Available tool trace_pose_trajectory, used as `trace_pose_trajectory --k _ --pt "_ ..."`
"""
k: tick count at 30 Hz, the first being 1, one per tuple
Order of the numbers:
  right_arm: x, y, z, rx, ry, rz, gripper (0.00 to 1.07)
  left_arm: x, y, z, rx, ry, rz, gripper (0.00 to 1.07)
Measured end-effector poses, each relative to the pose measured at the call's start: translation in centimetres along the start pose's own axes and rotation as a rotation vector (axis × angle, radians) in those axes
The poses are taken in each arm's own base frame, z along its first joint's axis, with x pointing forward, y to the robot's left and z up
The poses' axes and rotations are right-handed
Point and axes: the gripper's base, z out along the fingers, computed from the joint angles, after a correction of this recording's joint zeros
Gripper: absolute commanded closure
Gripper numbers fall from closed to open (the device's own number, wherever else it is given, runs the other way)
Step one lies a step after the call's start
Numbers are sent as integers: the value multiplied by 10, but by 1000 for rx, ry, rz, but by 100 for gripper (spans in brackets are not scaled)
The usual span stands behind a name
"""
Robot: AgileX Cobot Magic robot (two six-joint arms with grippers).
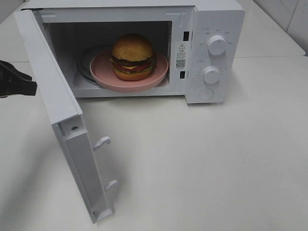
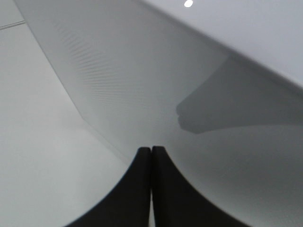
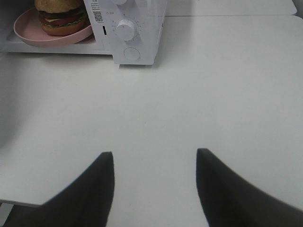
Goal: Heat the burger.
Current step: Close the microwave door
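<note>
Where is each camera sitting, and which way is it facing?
Exterior high: above, looking down into the open microwave at the burger; left arm at the edge.
Left wrist: close to the microwave door; shut left gripper shows.
Right wrist: low over the table, facing the microwave; open right gripper shows.
Shared by exterior and right wrist: burger, pink plate.

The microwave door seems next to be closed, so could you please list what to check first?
1. The burger sits on the pink plate inside the microwave: ok.
2. The plate rim lies behind the door line: cannot tell.
3. The microwave door stands wide open, latch hooks exposed: ok.
4. The left gripper is shut at the door's outer face: ok; contact: cannot tell.
5. The right gripper is open over the table, away from the doorway: ok.
</note>
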Motion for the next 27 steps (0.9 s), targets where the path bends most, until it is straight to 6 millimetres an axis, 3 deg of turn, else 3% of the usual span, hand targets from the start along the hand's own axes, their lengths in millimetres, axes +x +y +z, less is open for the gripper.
trace_pose_trajectory --k 11,27 --pt "0 0 0 0 0 0 56 -16 -22 31 63 20 53 106" --pt "0 0 0 0 0 0 56 -35 -50 58 95 -13 111 106"
